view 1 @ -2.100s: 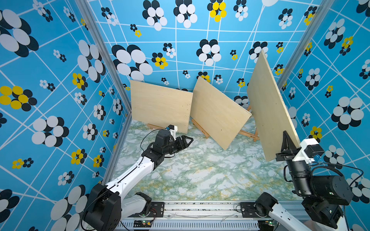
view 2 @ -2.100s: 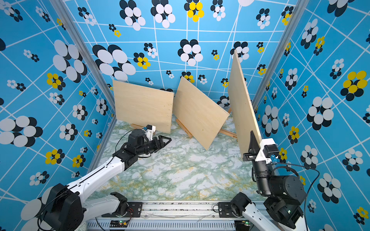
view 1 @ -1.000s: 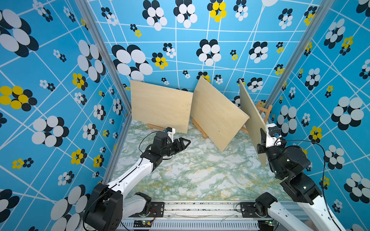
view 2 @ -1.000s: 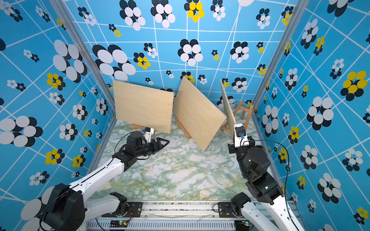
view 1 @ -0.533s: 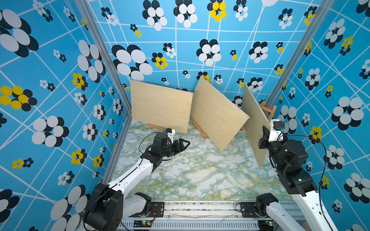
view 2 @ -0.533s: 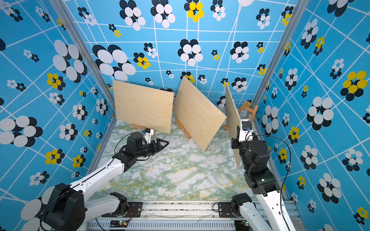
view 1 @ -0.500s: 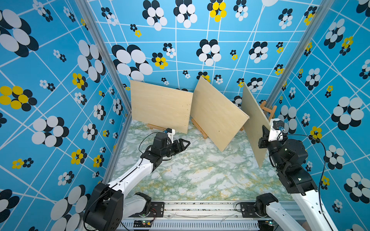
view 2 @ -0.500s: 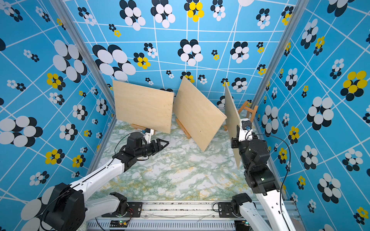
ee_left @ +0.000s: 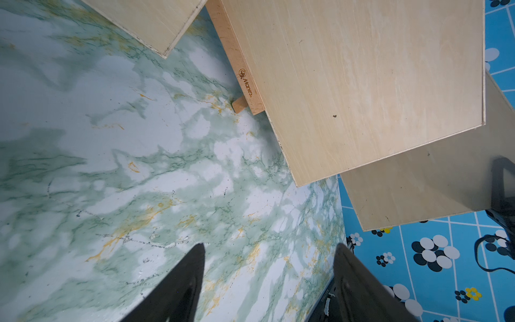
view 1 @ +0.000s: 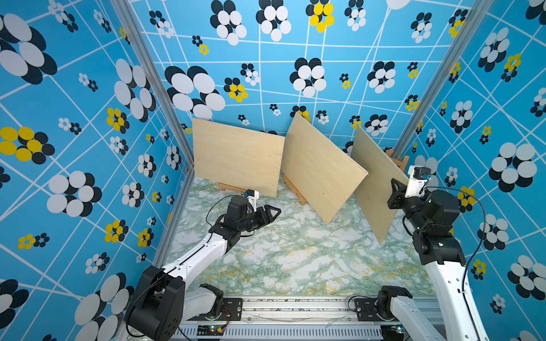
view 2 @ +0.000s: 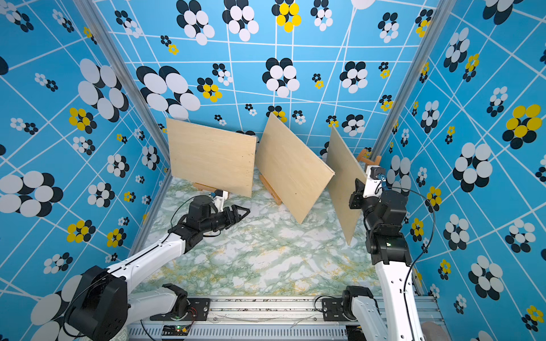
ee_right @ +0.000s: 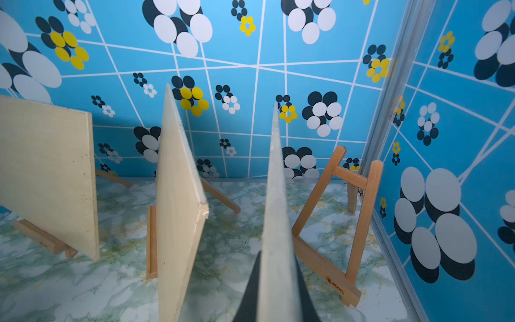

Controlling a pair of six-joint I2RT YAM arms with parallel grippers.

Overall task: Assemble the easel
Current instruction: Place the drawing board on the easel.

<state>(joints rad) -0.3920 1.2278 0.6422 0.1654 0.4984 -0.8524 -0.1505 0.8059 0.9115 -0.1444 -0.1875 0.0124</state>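
My right gripper [view 1: 394, 192] [ee_right: 274, 278] is shut on the near edge of a plywood board [view 1: 373, 189] [ee_right: 276, 189], holding it upright and edge-on above the table near the right wall. An empty wooden easel [view 1: 399, 161] [ee_right: 359, 223] stands just behind and to the right of that board, in the back right corner, apart from it. My left gripper [view 1: 273, 211] [ee_left: 270, 246] hovers open over the marble at the left, with nothing between its fingers [ee_left: 192, 267].
Two more plywood boards rest on easels along the back wall: one at the left [view 1: 236, 159], one tilted in the middle [view 1: 322, 174] [ee_left: 362, 83]. The middle board's corner nearly meets the held board. Patterned walls enclose the marble table [view 1: 295, 254].
The right arm has brought the board down from high near the front and carried it back toward the right corner beside the empty easel. The left arm has barely shifted.
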